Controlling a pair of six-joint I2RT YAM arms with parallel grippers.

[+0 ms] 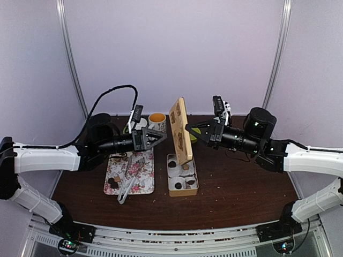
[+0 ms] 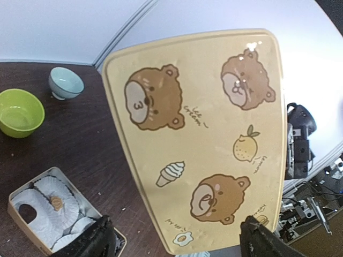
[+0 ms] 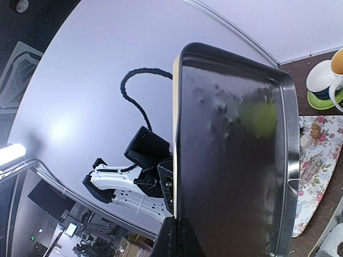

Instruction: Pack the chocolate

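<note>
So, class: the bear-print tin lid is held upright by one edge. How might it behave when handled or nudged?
Probably stiff: the tin lid looks flat though the right gripper pinches one edge. Its glossy inner face may slip. Upright over the tin box, it would likely drop if released.

The left arm [image 1: 45,158] and right arm [image 1: 316,159] match — white link shells, black joint housings, black tapered fingers [image 1: 197,134]. A black cable [image 1: 110,92] loops over the left arm; small lights glow at both bases [image 1: 68,235].
</note>
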